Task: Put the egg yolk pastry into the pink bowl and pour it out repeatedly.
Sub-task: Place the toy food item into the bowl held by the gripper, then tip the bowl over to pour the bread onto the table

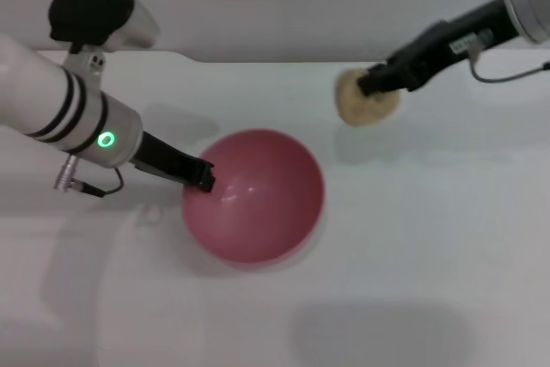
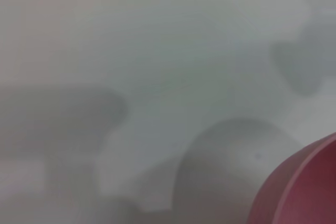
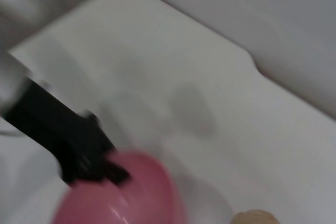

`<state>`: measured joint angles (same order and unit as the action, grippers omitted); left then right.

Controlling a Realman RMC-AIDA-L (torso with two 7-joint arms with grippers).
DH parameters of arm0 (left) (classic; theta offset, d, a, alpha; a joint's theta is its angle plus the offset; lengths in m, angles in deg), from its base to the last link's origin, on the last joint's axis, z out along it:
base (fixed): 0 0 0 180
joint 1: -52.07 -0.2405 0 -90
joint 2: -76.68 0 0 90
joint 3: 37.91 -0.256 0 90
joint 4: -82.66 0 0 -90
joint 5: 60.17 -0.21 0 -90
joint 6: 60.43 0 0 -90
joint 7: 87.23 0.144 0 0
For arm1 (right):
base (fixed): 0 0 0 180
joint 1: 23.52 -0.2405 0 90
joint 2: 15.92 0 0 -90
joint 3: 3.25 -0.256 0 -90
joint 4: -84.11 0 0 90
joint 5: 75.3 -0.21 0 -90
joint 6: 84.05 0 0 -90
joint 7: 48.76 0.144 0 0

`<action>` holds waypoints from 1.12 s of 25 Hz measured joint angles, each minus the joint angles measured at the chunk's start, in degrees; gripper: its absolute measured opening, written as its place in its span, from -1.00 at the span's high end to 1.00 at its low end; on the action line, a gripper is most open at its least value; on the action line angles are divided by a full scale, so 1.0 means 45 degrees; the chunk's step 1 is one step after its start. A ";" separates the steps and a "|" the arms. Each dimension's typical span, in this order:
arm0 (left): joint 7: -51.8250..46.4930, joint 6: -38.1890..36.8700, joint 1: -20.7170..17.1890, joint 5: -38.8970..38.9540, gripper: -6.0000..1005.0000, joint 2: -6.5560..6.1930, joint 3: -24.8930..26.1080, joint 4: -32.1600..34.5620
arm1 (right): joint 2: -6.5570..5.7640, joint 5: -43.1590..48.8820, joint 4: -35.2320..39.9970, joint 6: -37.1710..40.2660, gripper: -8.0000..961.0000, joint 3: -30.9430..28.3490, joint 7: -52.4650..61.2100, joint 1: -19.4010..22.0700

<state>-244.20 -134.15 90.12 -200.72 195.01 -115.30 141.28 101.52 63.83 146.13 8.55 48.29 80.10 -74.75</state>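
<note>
The pink bowl (image 1: 258,199) is held upright just above the white table, near the middle in the head view. My left gripper (image 1: 204,176) is shut on its left rim. The bowl's inside looks empty. To the upper right, my right gripper (image 1: 371,85) is shut on the egg yolk pastry (image 1: 361,102), a pale beige bun held above the table, away from the bowl. The right wrist view shows the bowl (image 3: 126,192) with the left gripper (image 3: 107,169) on its rim, and the pastry's edge (image 3: 255,217). A piece of the bowl's outer wall (image 2: 307,190) fills a corner of the left wrist view.
The white table (image 1: 412,255) ends at a far edge (image 1: 258,62) behind the bowl and the pastry. A cable (image 1: 511,75) hangs from the right arm at the far right.
</note>
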 joint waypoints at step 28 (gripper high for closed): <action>0.1902 0.5405 0.0011 0.0544 0.99 -0.0016 -0.2208 0.0899 | 0.0209 -0.2059 0.1423 0.0391 0.08 -0.2154 -0.0764 0.1354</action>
<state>-235.64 -109.83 90.17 -198.27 194.94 -125.24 145.32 102.46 54.57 152.54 10.31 38.60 76.66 -68.66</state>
